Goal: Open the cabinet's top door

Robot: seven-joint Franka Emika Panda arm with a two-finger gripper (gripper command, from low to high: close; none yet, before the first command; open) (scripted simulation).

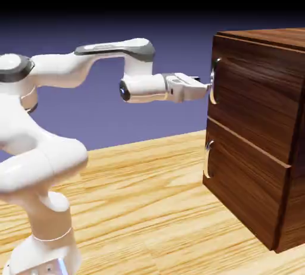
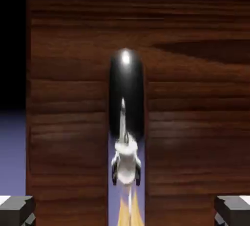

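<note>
Currently, tool open (wide) before upper handle.

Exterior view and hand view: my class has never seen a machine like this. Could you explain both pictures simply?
The machine is a white robot arm; its tool has two small fingers. The exterior view comes from a camera standing apart. A dark wooden cabinet stands on the pale wooden table, its upper door and lower door each bearing a curved silver handle. The hand view looks out along the tool: the upper handle mirrors its surroundings between the open fingertips. Nothing is held.
</note>
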